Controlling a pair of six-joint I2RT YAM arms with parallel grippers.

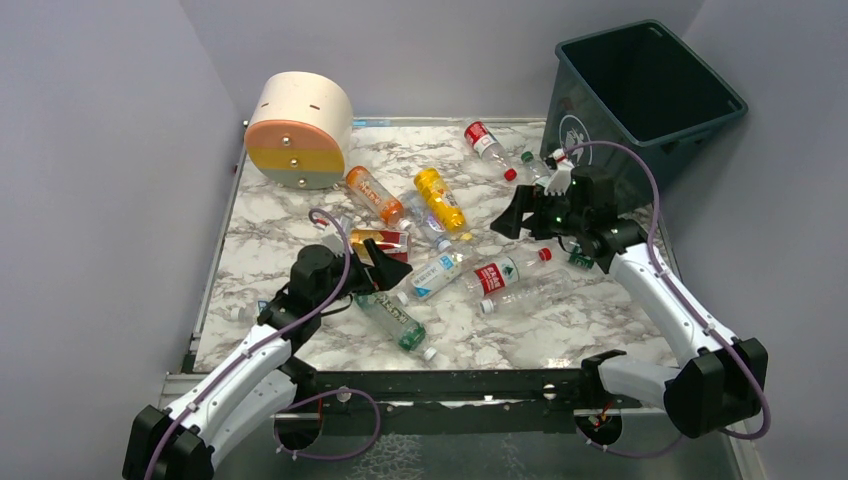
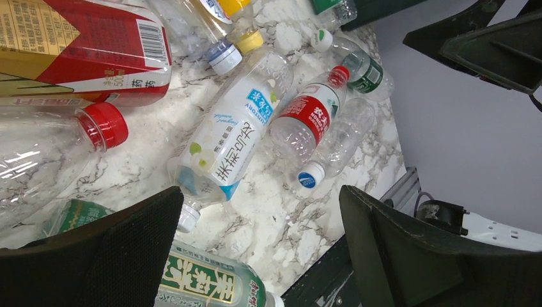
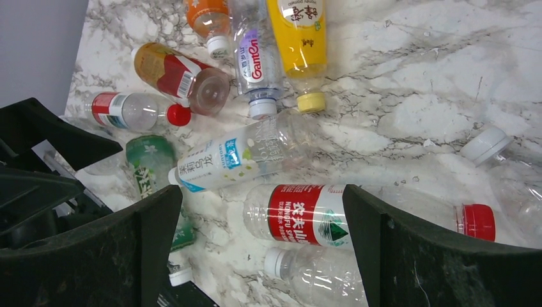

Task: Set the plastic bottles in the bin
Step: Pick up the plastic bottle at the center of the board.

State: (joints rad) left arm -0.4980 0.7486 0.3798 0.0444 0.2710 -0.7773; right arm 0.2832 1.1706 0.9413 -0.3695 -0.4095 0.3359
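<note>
The left gripper and right gripper stood wide, empty. The clear red-labelled plastic bottle, probably empty, would handle light, slick, crushable; best pinched across its labelled middle.

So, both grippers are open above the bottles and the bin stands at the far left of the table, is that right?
Not quite: the top external view shows the bin at the far right; the cream cylinder sits at the far left. The left gripper and right gripper are indeed open above the bottles.
</note>
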